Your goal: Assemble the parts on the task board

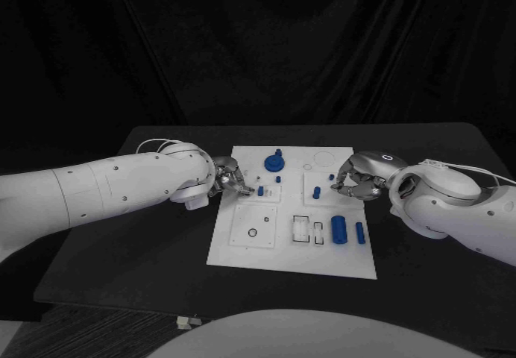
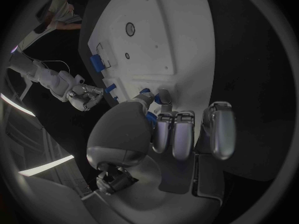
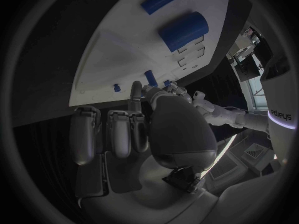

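The white task board [image 1: 288, 257] lies in the middle of the black table. My left hand [image 1: 229, 181] is at the board's upper left edge; in the left wrist view its thumb and a finger [image 2: 166, 94] are closed near a small blue peg [image 2: 157, 99] on the board [image 2: 181, 35]. My right hand [image 1: 360, 182] hovers over the board's upper right part with fingers [image 3: 118, 133] curled in and nothing seen in them. A blue peg [image 1: 316, 192] stands just left of it, also seen as peg [image 3: 151, 78].
A round blue knob [image 1: 274, 160] stands at the board's far edge. A thick blue cylinder [image 1: 338, 229] and a thinner one [image 1: 360, 233] lie at the board's near right. Black table [image 1: 129, 261] surrounds the board on both sides.
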